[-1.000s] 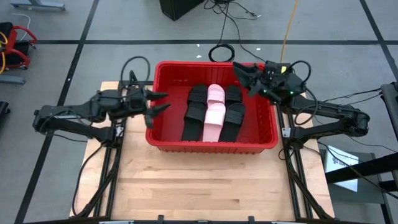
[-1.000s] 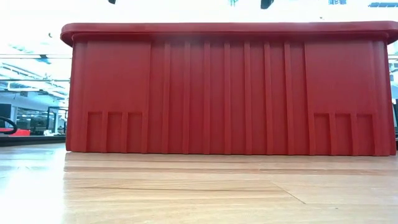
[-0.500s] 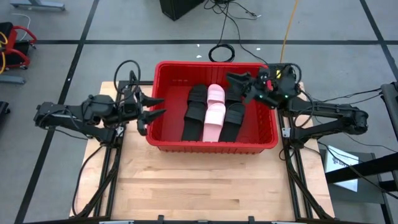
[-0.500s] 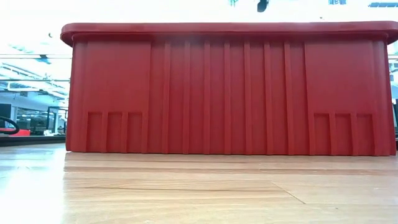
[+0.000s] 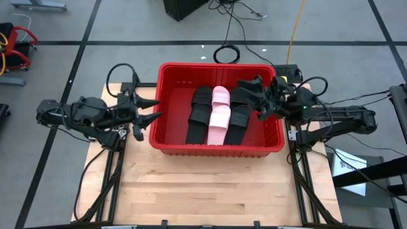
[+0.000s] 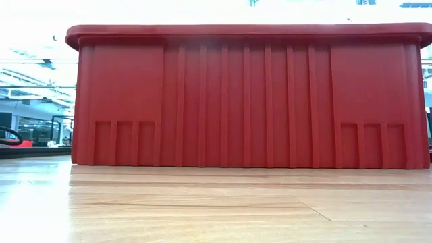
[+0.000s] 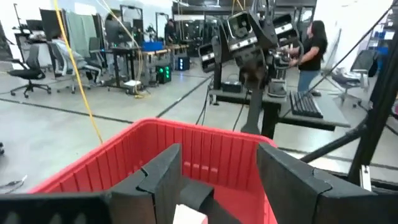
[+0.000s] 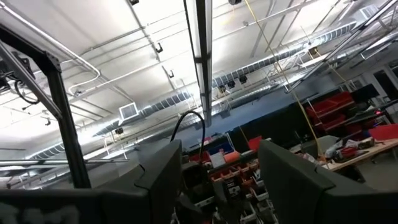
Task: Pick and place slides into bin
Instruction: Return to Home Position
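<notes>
Lying in the bin [image 5: 216, 150], the slides [image 5: 219, 118] look light and bendy, best pinched across the strap; left gripper [image 5: 152, 111] and right gripper [image 5: 249, 95] both gape empty.

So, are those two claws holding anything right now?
Left gripper: open, holding nothing, outside the bin.
Right gripper: open, holding nothing, above the bin.

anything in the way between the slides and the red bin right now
Nothing visible does: the slides already lie inside the bin. The left gripper is open and empty outside its left wall; the right gripper, also open, hangs over its right side.
</notes>
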Controlling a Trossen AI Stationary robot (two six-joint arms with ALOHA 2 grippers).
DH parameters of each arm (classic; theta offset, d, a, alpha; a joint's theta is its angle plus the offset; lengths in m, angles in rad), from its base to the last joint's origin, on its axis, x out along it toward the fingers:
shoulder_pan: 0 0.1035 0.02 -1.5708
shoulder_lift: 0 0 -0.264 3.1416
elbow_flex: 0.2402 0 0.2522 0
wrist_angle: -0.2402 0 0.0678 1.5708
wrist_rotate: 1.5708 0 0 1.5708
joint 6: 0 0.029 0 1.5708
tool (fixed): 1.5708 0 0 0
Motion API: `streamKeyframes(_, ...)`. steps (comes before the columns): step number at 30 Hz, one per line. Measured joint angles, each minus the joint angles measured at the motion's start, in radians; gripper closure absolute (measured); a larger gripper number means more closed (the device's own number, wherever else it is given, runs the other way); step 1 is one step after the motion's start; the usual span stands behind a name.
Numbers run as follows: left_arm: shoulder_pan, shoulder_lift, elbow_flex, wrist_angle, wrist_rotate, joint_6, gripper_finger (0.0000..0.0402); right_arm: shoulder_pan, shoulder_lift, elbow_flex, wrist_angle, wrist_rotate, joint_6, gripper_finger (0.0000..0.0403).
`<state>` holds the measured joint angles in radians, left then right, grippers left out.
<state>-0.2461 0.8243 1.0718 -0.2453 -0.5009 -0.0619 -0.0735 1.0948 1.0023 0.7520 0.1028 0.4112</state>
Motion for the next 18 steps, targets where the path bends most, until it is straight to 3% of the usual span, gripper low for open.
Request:
streamKeyframes(10,-0.004,0.0,0.0,-0.025,0.006,-0.195,0.0197,-0.001,-0.068,0.0,0.0,-0.003,-0.01,0.0202)
streamKeyframes(18,-0.004,0.0,0.0,-0.18,0.109,-0.226,0.0197,-0.001,-0.087,0.0,0.0,-0.001,-0.06,0.0202)
